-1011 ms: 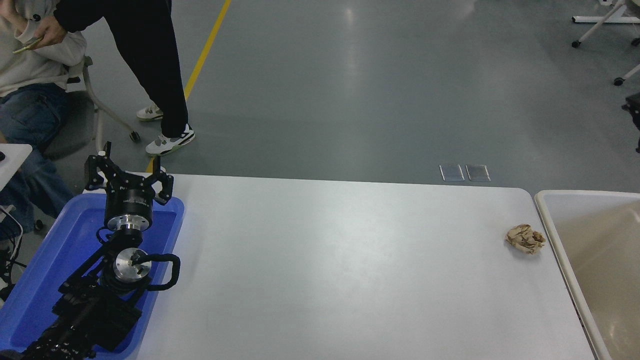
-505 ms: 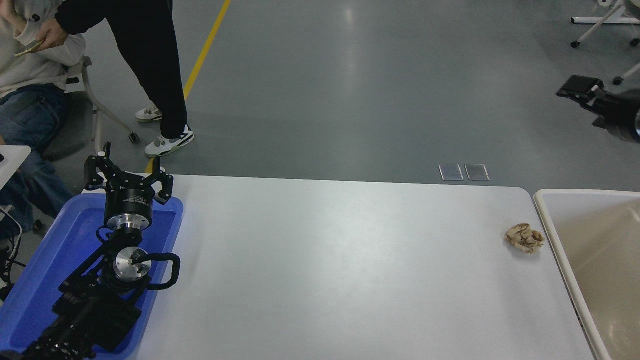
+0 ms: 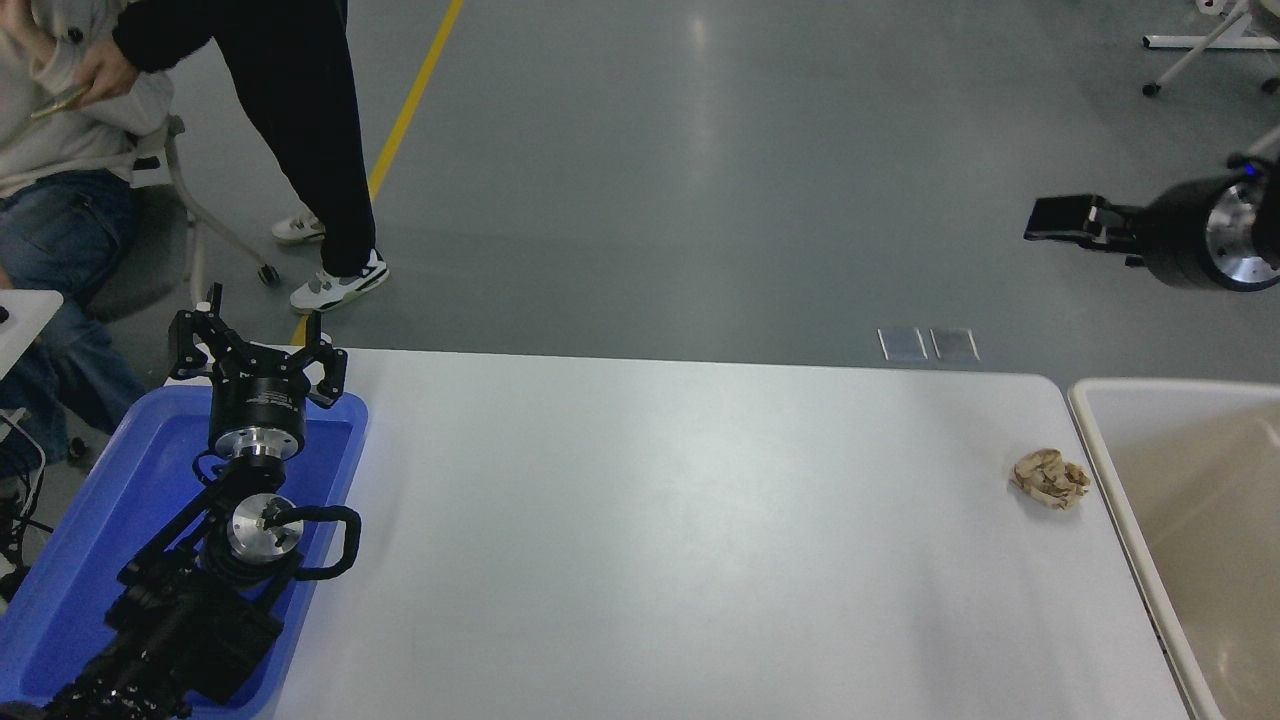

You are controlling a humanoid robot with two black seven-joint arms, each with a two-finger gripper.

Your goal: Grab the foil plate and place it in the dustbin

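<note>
The foil plate is in view. The table only has the crumpled brown foil plate on it, sitting near the right end, just beside the dustbin. The visible part of the dustbin looks bare inside, but most of it runs off the picture's right edge, so I can't tell about the rest.

So what could go wrong: the plate is right next to the bin rim, so a sloppy reach there could clip the rim or flick the plate off the edge.

Right gripper comes in from the right edge, up high and beyond the table's far edge, over the grey floor, pointing left. It's seen side-on and its fingers look like one dark slab, so I can't tell how far open it is. Nothing looks to be hanging from it and it touches nothing.

Left gripper is parked at the lower left over the blue tray, fingers spread apart, holding nothing.

Two people are at the far left, well apart from the arms.
</note>
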